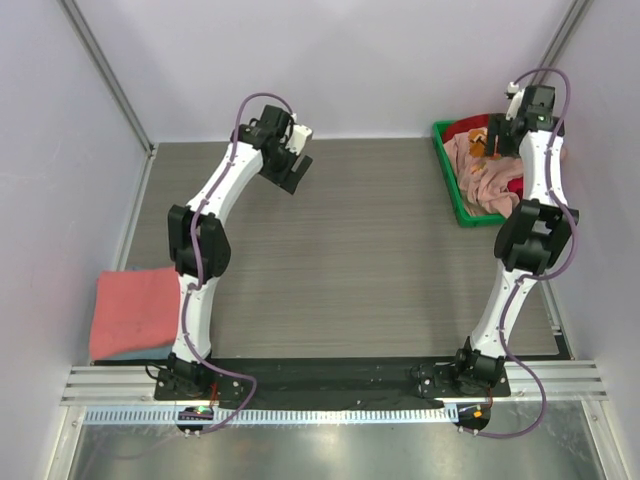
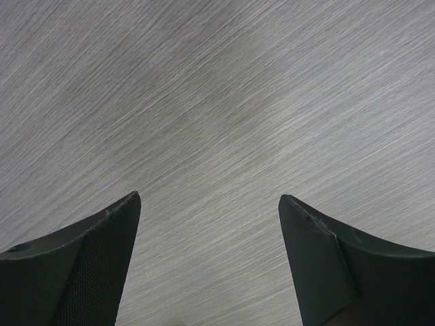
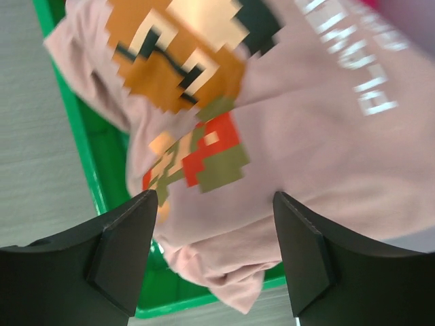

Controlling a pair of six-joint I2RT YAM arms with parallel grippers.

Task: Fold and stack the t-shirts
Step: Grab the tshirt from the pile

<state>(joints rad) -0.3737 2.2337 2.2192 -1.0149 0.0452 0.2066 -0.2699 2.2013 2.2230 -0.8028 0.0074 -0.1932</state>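
A pale dusty-pink t-shirt (image 1: 482, 172) with an orange-brown pixel graphic lies crumpled in the green bin (image 1: 452, 187) at the back right, over dark red cloth (image 1: 514, 186). In the right wrist view the pink t-shirt (image 3: 306, 149) hangs over the bin's wall (image 3: 95, 170). My right gripper (image 3: 214, 197) is open just above the pink shirt, holding nothing. A folded coral-red t-shirt (image 1: 135, 310) lies at the table's left edge. My left gripper (image 1: 292, 168) is open and empty above the bare table at the back left; it also shows in the left wrist view (image 2: 209, 198).
The grey wood-grain table (image 1: 360, 250) spans the middle. White walls and metal rails enclose the sides. A grey-blue layer (image 1: 135, 352) shows under the coral-red shirt's near edge.
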